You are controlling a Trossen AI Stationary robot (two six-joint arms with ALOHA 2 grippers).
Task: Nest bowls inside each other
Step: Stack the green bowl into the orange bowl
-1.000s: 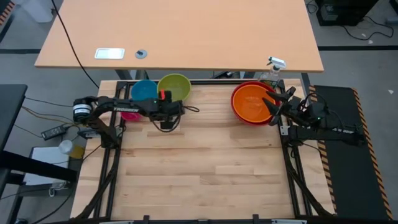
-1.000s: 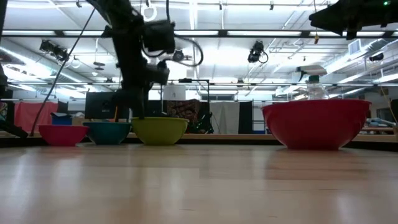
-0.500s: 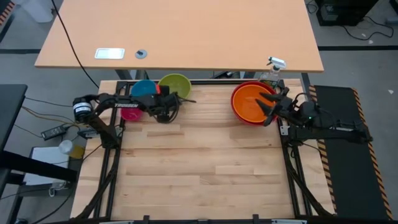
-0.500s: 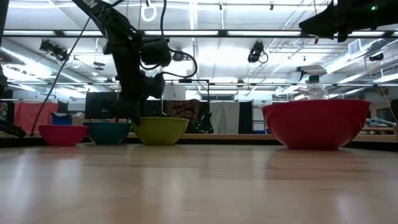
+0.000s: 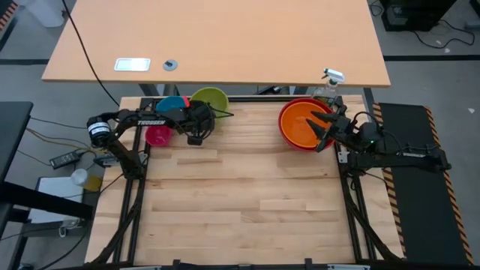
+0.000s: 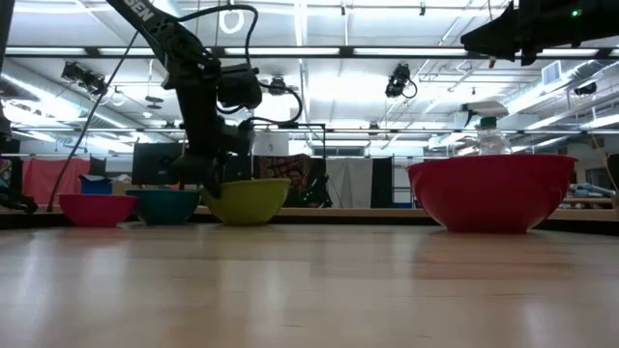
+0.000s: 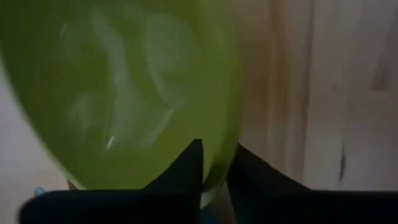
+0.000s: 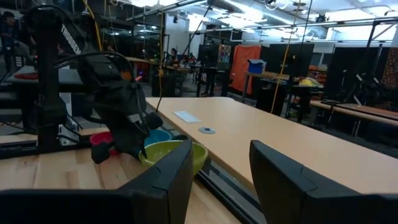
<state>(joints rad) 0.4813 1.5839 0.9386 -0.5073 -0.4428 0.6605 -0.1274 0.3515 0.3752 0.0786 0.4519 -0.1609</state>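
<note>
The lime green bowl (image 5: 213, 98) stands at the table's far left, seen close in the left wrist view (image 7: 124, 93). My left gripper (image 5: 197, 122) is shut on its rim. Behind my left arm sits the blue bowl (image 5: 172, 103), and on the arm's near side the pink bowl (image 5: 158, 136), each resting on its base. At the far right the orange bowl (image 5: 301, 122) lies nested in the red bowl (image 6: 491, 193). My right gripper (image 5: 323, 128) hovers open over the orange bowl's near right part, touching nothing. My left gripper pinches the lime green bowl's rim (image 7: 214, 183) on its near left side, one finger (image 7: 189, 165) inside the bowl and the other outside. The fingers slant down from the near left. The bowl's base stays on the table (image 6: 247, 220), the bowl slightly tilted.
A spray bottle (image 5: 328, 84) stands at the far right corner behind the red bowl. A larger tan table (image 5: 217, 37) lies beyond the far edge. The near half of the wooden table (image 5: 240, 202) is bare wood.
My left gripper has moved toward the far edge and a little down to the lime green bowl, and has shut on its rim. The bowl, level before, now sits slightly tipped.
</note>
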